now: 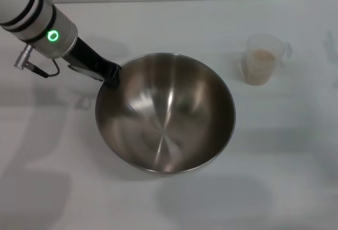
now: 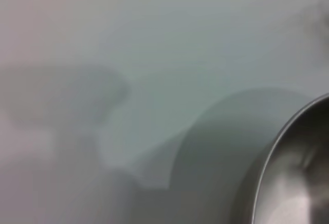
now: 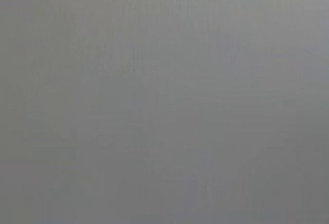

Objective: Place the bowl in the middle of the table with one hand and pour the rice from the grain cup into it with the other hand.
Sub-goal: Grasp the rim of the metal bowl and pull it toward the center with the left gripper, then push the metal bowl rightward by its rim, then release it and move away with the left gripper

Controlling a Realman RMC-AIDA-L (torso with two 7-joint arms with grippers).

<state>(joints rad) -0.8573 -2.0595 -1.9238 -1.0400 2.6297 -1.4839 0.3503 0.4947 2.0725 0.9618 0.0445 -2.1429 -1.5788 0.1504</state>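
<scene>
The large steel bowl [image 1: 165,115] is in the middle of the white table [image 1: 169,19], its shiny inside empty. My left gripper [image 1: 110,75] reaches in from the upper left and is shut on the bowl's rim at its far left edge. The left wrist view shows a part of the bowl's rim [image 2: 288,147] and its shadow on the table. The translucent grain cup [image 1: 261,59] stands upright to the right of the bowl and behind it, apart from it, with pale rice [image 1: 263,56] inside. My right gripper is out of view; its wrist view shows only plain grey.
The white tabletop [image 1: 47,188] runs on around the bowl, with soft shadows on it in front and on the left. A faint edge shows at the far right [image 1: 330,45].
</scene>
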